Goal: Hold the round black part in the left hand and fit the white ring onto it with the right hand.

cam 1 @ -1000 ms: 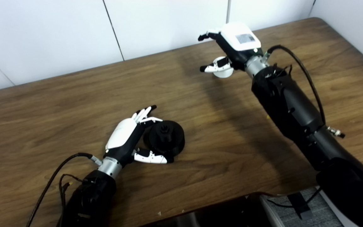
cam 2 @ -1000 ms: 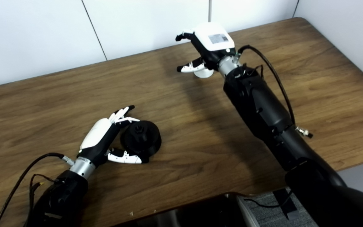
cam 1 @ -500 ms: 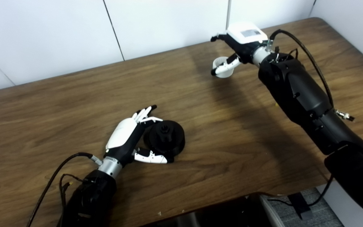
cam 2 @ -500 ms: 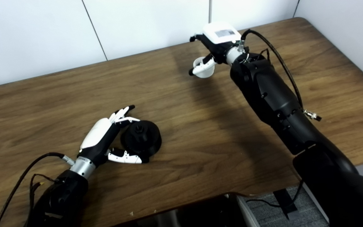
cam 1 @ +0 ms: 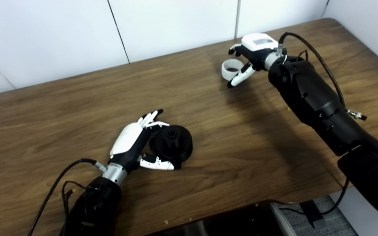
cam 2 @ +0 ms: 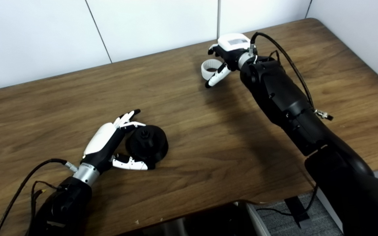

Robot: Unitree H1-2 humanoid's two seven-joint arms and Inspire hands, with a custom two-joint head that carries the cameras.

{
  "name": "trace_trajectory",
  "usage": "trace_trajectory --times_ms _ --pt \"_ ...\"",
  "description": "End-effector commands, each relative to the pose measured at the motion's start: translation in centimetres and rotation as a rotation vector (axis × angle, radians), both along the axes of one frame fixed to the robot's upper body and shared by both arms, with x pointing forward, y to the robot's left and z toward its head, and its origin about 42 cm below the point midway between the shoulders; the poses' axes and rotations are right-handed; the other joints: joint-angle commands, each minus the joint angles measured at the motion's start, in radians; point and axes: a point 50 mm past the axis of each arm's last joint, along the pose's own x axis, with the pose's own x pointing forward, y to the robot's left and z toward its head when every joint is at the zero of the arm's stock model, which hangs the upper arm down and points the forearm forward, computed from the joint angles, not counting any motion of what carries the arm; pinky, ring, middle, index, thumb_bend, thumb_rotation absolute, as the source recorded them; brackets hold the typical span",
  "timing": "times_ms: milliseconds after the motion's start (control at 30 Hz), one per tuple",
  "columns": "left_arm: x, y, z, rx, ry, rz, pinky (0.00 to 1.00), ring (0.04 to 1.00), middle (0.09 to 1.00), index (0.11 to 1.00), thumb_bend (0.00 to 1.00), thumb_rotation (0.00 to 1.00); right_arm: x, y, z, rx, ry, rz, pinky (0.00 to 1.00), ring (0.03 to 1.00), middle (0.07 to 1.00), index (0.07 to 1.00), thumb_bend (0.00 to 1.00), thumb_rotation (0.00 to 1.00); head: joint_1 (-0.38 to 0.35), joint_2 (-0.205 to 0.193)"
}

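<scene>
- On the wooden table [cam 1: 77, 108], left eye view: round black part [cam 1: 172, 142] sits near the front, left hand [cam 1: 133, 144] cupped around its left side, fingers spread above it, thumb [cam 1: 157, 163] along its front edge, part not lifted
- Far side, same view: right hand [cam 1: 249, 54] right beside white ring [cam 1: 231, 69], fingers apart, thumb pointing down; can't tell if ring is gripped or only touched
- Right eye view: same layout, black part beside left hand, ring at right hand's fingers, the two parts well apart
</scene>
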Motion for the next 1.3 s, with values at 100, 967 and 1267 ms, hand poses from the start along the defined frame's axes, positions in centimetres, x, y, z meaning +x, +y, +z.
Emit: trace_trajectory --times_ms 100,967,1267 --pt "0.0 0.4 0.1 0.018 -0.002 0.008 1.0 1.0 1.0 0.671 1.0 0.34 1.2 -0.8 2.8 -0.025 -0.072 -0.012 0.86 0.876 0.811 0.847 0.92 0.39 0.006 0.003" --pt "-0.1 0.0 0.3 0.021 0.005 0.006 1.0 1.0 1.0 0.675 1.0 0.37 2.0 -0.2 1.1 -0.038 -0.069 0.004 0.85 0.858 0.785 0.836 0.87 0.39 0.037 0.013" --pt "-0.1 -0.2 0.3 0.019 0.0 0.009 1.0 1.0 1.0 0.672 1.0 0.35 2.7 1.1 1.1 -0.028 -0.074 0.022 0.87 0.849 0.77 0.829 0.85 0.39 0.051 0.017"
